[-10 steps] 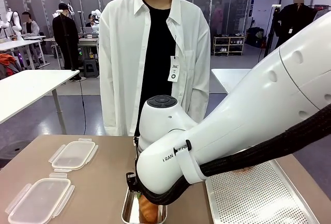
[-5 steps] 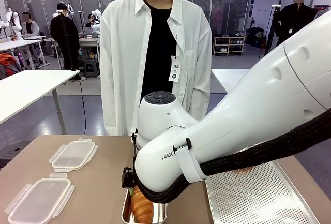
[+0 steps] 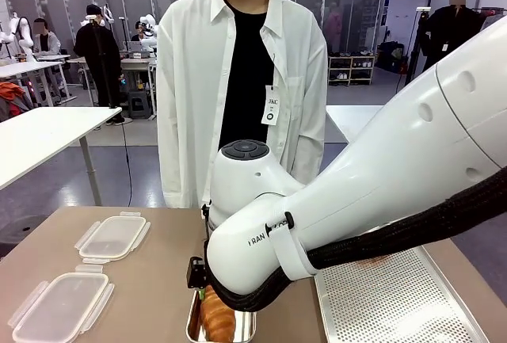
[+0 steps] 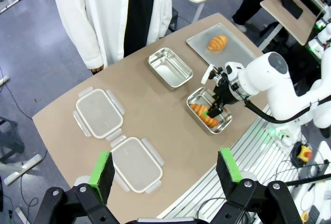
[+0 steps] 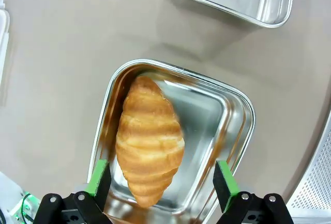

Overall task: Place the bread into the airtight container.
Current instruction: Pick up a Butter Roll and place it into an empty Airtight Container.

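In the right wrist view the right gripper (image 5: 161, 178) hung with its green pads spread wide and empty above the bread (image 5: 149, 141), a croissant that lay along the left side of the steel container (image 5: 243, 115) at the centre of the frame. The left gripper (image 4: 164, 169), at the bottom of its own view, was likewise parted and held nothing, high over the table (image 4: 155, 105), where a second container (image 4: 169, 67) stood empty above centre.

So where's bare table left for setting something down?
Widest free patch: tabletop between the two lids and the empty container. Crowded around the filled container, with the right gripper over it and the tray alongside.
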Robot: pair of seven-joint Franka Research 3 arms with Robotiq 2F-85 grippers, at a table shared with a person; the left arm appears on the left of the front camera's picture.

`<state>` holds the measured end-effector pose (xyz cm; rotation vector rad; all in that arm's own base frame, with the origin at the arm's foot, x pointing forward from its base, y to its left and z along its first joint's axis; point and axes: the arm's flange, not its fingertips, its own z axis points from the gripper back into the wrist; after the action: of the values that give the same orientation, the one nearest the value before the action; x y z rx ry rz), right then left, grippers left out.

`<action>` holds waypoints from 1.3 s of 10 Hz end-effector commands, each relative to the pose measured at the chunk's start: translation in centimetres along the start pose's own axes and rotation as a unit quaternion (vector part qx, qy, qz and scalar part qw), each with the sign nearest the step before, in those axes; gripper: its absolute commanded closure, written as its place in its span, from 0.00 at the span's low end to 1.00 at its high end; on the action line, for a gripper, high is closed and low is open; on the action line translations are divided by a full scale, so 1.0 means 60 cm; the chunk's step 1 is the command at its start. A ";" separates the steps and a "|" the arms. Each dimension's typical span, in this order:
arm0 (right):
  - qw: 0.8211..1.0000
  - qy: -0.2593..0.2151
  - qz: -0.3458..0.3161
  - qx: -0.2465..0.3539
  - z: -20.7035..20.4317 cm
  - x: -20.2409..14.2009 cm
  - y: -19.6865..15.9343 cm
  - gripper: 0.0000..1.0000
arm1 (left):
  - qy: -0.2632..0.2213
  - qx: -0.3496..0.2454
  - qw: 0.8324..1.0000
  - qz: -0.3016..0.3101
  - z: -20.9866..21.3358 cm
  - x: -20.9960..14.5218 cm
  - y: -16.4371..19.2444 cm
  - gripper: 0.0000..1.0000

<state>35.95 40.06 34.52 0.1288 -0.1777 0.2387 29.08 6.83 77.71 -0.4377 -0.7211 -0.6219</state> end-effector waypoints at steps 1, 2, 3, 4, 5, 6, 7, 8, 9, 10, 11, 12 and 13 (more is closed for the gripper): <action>1.000 0.000 -0.002 0.004 -0.002 0.001 0.002 0.00 | -0.001 -0.003 1.000 -0.004 0.001 0.001 -0.002 0.00; 1.000 0.000 -0.002 0.004 -0.002 0.001 0.002 0.00 | -0.001 -0.003 1.000 -0.004 0.001 0.001 -0.002 0.00; 1.000 0.000 -0.002 0.004 -0.002 0.001 0.002 0.00 | -0.001 -0.003 1.000 -0.004 0.001 0.001 -0.002 0.00; 1.000 0.000 -0.002 0.004 -0.002 0.001 0.002 0.00 | -0.001 -0.003 1.000 -0.004 0.001 0.001 -0.002 0.00; 1.000 0.000 -0.002 0.004 -0.002 0.001 0.002 0.00 | -0.001 -0.003 1.000 -0.004 0.001 0.001 -0.002 0.00; 1.000 0.000 -0.002 0.004 -0.002 0.001 0.002 0.00 | -0.001 -0.003 1.000 -0.004 0.001 0.001 -0.002 0.00; 1.000 0.000 -0.002 0.004 -0.002 0.001 0.002 0.00 | -0.001 -0.003 1.000 -0.004 0.001 0.001 -0.002 0.00; 1.000 0.000 -0.002 0.004 -0.002 0.001 0.002 0.00 | -0.001 -0.003 1.000 -0.004 0.001 0.001 -0.002 0.00; 1.000 0.000 -0.002 0.004 -0.002 0.001 0.002 0.00 | -0.001 -0.003 1.000 -0.004 0.001 0.001 -0.002 0.00; 1.000 0.000 -0.002 0.004 -0.002 0.001 0.002 0.00 | -0.001 -0.003 1.000 -0.004 0.001 0.001 -0.002 0.00; 1.000 0.000 0.000 0.000 0.000 0.000 0.000 0.04 | -0.001 -0.003 1.000 -0.004 0.001 0.001 -0.002 0.00; 0.999 -0.026 0.016 0.011 0.033 0.005 0.002 0.00 | -0.001 -0.003 1.000 -0.004 0.001 0.001 -0.002 0.00; 0.999 -0.032 0.036 0.014 0.071 0.006 -0.003 0.00 | -0.001 -0.003 1.000 -0.004 0.001 0.001 -0.002 0.00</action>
<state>35.94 40.09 36.48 0.1429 -0.2171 0.2669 29.08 6.83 77.71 -0.4377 -0.7211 -0.6219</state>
